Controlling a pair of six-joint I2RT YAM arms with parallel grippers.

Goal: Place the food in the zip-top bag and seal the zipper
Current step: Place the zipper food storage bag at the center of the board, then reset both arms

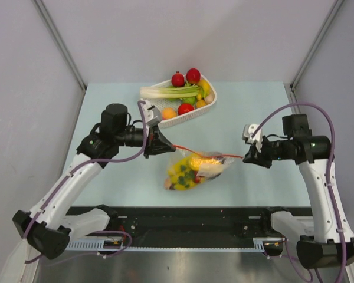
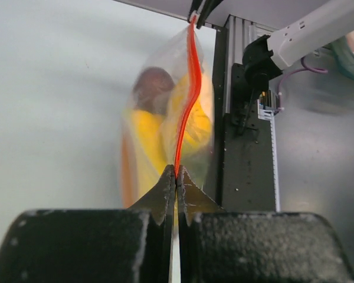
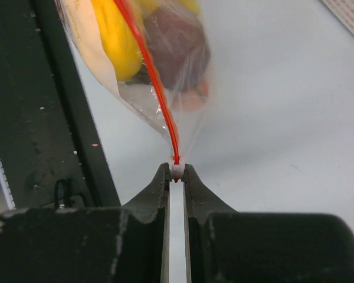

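Note:
The clear zip-top bag (image 1: pixel 197 171) hangs between my two grippers above the table's near middle. Inside it lies the food (image 1: pixel 186 174): a yellow banana bunch (image 2: pixel 147 135), a dark purple-brown vegetable (image 3: pixel 177 47) and small orange and red pieces. The orange-red zipper (image 1: pixel 221 155) runs in a slack curve along the bag's top edge. My left gripper (image 1: pixel 170 145) (image 2: pixel 176 174) is shut on the zipper's left end. My right gripper (image 1: pixel 246 157) (image 3: pixel 176 171) is shut on the small white slider (image 3: pixel 176 170) at the zipper's right end.
A white slatted basket (image 1: pixel 186 121) at the back middle holds a green-white leek (image 1: pixel 168 92), red round pieces (image 1: pixel 186 76) and other toy produce. A black rail (image 1: pixel 189 218) runs along the table's near edge, just under the bag.

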